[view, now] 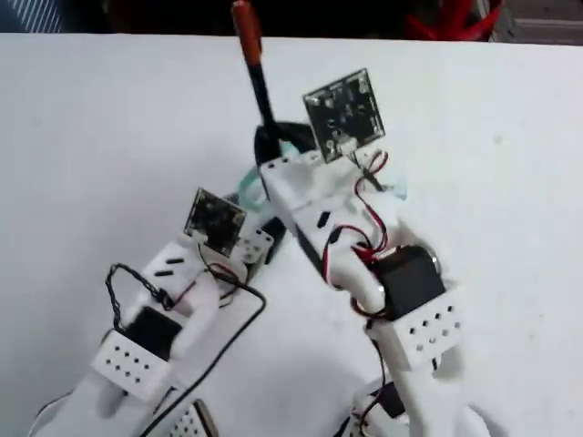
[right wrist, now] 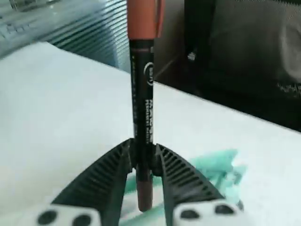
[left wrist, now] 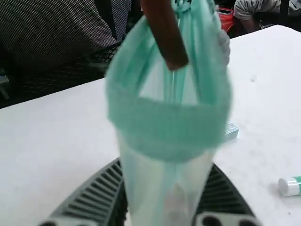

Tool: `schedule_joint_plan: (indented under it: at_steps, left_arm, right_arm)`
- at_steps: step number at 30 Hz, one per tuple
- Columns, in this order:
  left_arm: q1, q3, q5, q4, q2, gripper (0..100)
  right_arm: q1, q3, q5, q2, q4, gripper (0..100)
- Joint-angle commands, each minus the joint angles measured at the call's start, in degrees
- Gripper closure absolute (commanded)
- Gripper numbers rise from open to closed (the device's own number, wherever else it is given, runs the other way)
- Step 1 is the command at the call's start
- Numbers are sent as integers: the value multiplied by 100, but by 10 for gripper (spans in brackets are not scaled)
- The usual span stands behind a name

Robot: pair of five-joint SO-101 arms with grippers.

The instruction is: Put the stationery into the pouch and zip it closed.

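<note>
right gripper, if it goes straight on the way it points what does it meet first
Most likely the teal pouch just beyond the right gripper, which is shut on the marker; depth is unclear, so possibly the table first.

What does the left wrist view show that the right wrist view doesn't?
Left wrist's own: the left gripper clamped on the clear pouch, whose teal-banded mouth is held open, and a small white-and-green tube lying on the table.
Right wrist's own: the right gripper clamped on the black barrel of the marker, with the orange cap at the far end.
Shared: pouch, marker and white table.
</note>
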Motion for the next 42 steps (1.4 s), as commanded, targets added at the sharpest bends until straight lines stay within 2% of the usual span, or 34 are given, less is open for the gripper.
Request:
schedule_joint_plan:
  at_steps: [1, 9, 12, 14, 18, 23, 26, 30, 35, 38, 42]
  left_arm:
    - [4, -79, 18, 26, -84, 823]
    - [-13, -79, 18, 18, -66, 823]
    - [-22, -79, 18, 18, -75, 823]
    - [-22, -79, 18, 18, -75, 823]
    - [-4, -79, 18, 18, -66, 823]
    - [-22, -79, 18, 18, -66, 823]
    - [-31, -79, 18, 35, -75, 823]
    - [-31, -79, 18, 35, -84, 823]
    - [-31, -79, 18, 44, -84, 823]
    - [-31, -79, 18, 44, -84, 823]
    - [-31, -79, 18, 44, -66, 823]
  right_arm:
    - [84, 246, -18, -426, -119, 981]
    - [66, 545, 9, -1103, 110, 981]
    - [57, 536, 396, -1112, 426, 978]
    - [57, 536, 536, -1112, 593, 936]
    - [57, 527, 563, -1138, 769, 780]
    - [136, 70, 571, -1165, 1191, 777]
    - [505, -519, 571, -1174, 1798, 787]
    - [1657, -835, 615, -1156, 2325, 786]
    - [3029, 105, 1609, -1007, 2457, 786]
    - [3653, 1345, 2251, -1007, 1859, 786]
    - [4330, 3086, 2831, -1077, 444, 786]
